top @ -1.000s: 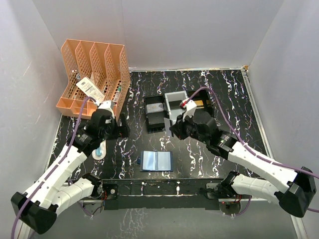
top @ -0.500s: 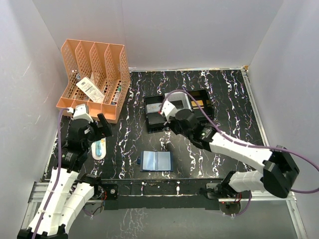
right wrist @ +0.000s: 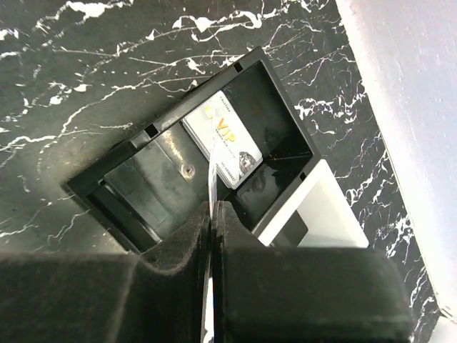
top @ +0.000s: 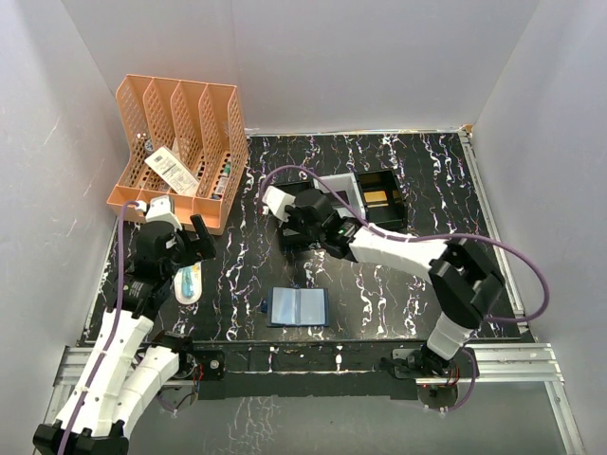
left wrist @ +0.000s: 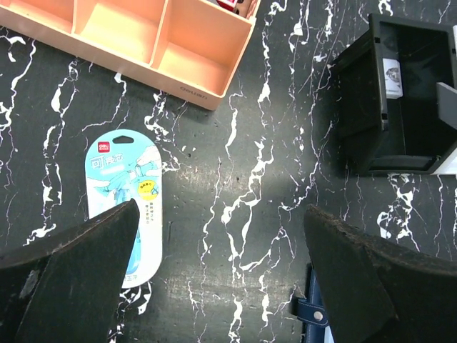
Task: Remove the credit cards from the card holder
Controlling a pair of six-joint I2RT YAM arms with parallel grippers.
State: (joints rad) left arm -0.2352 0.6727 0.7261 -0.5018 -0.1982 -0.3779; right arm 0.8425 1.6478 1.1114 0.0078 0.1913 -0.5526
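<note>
The navy card holder (top: 297, 306) lies open on the table near the front edge; its strap corner (left wrist: 314, 314) shows by my left gripper's right finger. My right gripper (top: 296, 223) hangs over the left black tray (top: 289, 242). In the right wrist view this gripper (right wrist: 214, 206) is shut on a thin credit card (right wrist: 213, 182) seen edge-on, held upright above the tray (right wrist: 136, 179). Another card, printed VIP (right wrist: 223, 139), lies flat in that tray. My left gripper (top: 194, 242) (left wrist: 221, 214) is open and holds nothing, above bare table between the pale blue case and the card holder.
A pale blue oval case (left wrist: 123, 193) (top: 189, 282) lies left of the card holder. An orange file organizer (top: 180, 142) stands at the back left. A white-grey tray (top: 337, 190) and another black tray (top: 384, 194) sit right of the left black tray. White walls enclose the table.
My right arm swung left from the white-grey tray to above the left black tray, still shut. My left arm drew back left and toward the base, then held still, open.
</note>
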